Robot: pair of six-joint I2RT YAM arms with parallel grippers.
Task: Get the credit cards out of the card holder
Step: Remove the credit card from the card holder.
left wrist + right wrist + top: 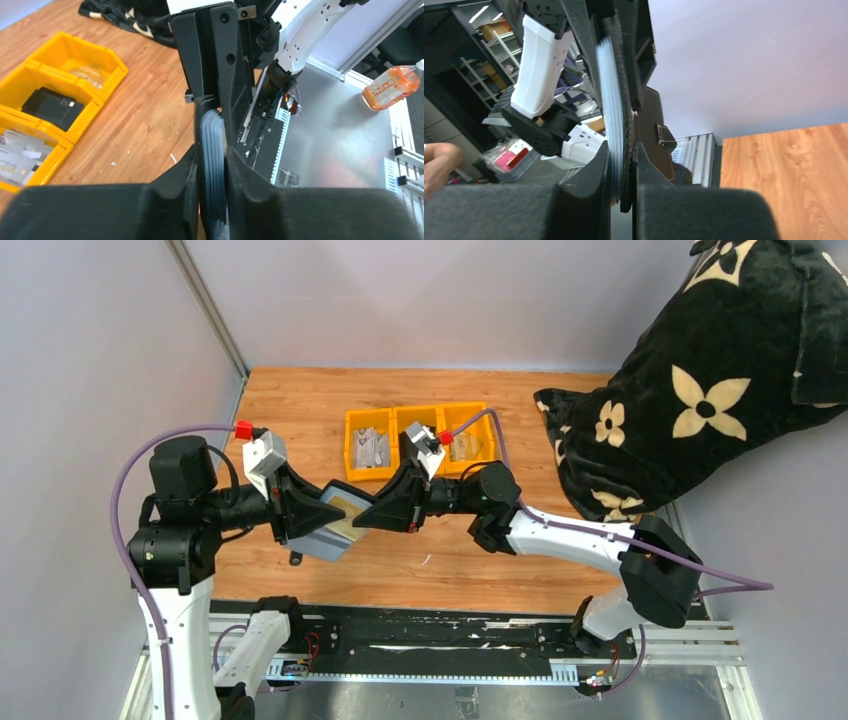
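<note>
Handling: the card holder [322, 540] is up off the table [470, 560], held between the two arms, left of centre in the top view. I judge it light, with a soft cover and a floppy flap, so it will twist if pulled off-axis. The credit cards are thin, stiff and slick. They probably sit snug in their slots, so expect drag and then a sudden release. A tan card [347, 510] lies across the holder's middle. Best hold, I think: pinch the exposed edge on its flat faces and pull straight along the slot, with the other hand clamping the holder body well back from the opening.

Left gripper [312, 518]: jaws narrow, clamped on the holder. In the left wrist view its fingers [240, 170] squeeze the pale layered stack edge-on, with no gap.

Right gripper [368, 515]: also narrow, meeting the holder from the opposite side, by the tan card. In the right wrist view its fingers [599, 170] nip the same pale layered edge plus one black cover layer. The flap with the strap tab [665, 136] hangs outside the grip. I can't tell if it has cards only or pocket too.

The yellow tray [393, 440] sits well apart, further back.
</note>
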